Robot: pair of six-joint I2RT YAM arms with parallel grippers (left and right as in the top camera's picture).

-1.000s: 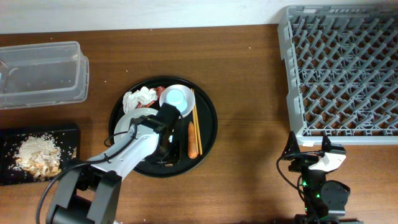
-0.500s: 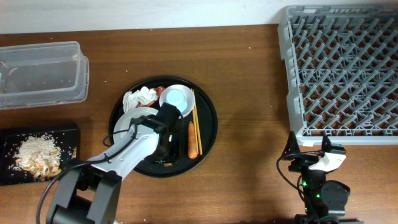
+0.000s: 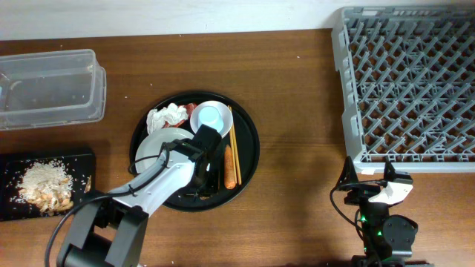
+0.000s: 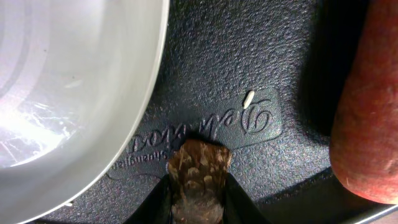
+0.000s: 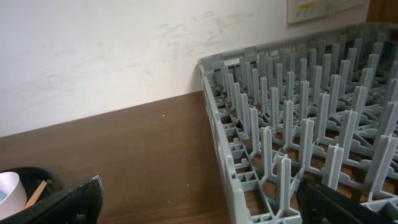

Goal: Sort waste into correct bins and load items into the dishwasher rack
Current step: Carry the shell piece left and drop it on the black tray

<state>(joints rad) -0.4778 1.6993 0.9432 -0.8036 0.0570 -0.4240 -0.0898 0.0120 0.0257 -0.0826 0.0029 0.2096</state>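
Note:
My left gripper is low over the round black tray, shut on a dark brown food bit that rests on the tray floor. The white plate lies just to its left and fills the upper left of the left wrist view. The orange carrot lies just to its right, also in the left wrist view. The chopsticks, a small white bowl with a pale blue inside, crumpled tissue and a red wrapper are on the tray. My right gripper is open and empty beside the grey rack.
The clear tub stands at the far left. The shallow black bin below it holds pale rice-like scraps. A single rice grain lies on the tray. The rack's near corner is close to the right gripper.
My left gripper has shifted slightly to the right over the tray, staying low by the plate. The right arm has not moved.

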